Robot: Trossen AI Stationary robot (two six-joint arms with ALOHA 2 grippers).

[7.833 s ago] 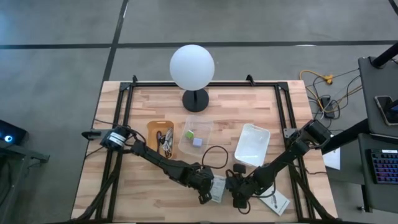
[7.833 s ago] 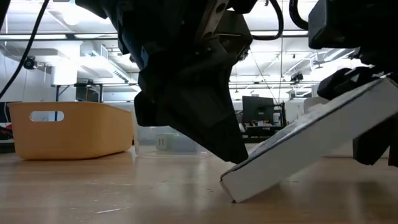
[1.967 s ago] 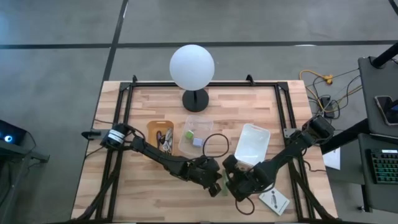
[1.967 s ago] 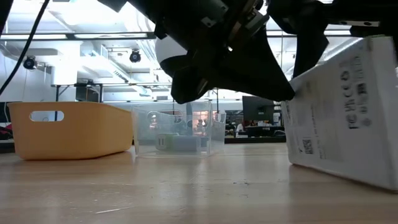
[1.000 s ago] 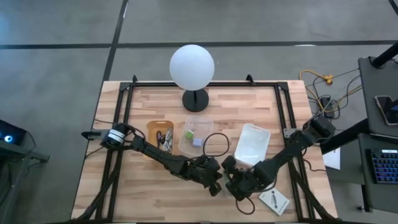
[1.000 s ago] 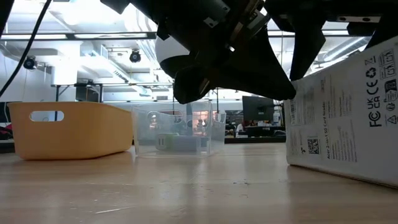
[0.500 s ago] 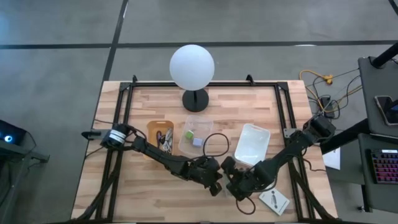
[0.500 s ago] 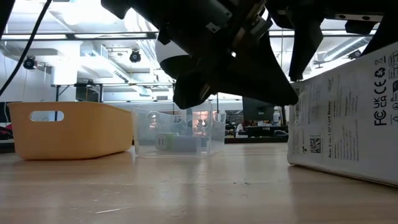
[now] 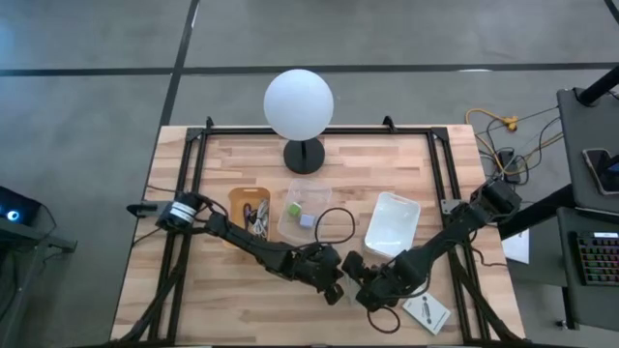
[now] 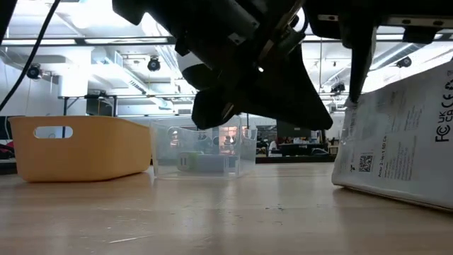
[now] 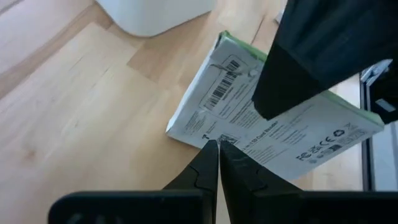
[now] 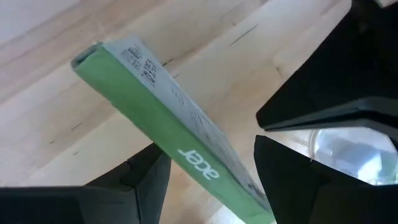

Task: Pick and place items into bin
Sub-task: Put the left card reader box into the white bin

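Cubes already sit in your clear bin; right gripper straddles the boxed packet; left gripper pressed together; second packet remains.

White packet, green printed edge

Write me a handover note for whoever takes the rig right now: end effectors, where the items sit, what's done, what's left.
Right end effector: astride the white and green Acer box, which stands tilted on edge at the table's front centre; a firm grip cannot be confirmed.
Left end effector: shut, empty, tip right by that box.
Done: cables in the orange bin; green cube and grey cube in the clear bin.
Left: this box, a second white packet at the front right, the looped black cable. White bin looks empty.
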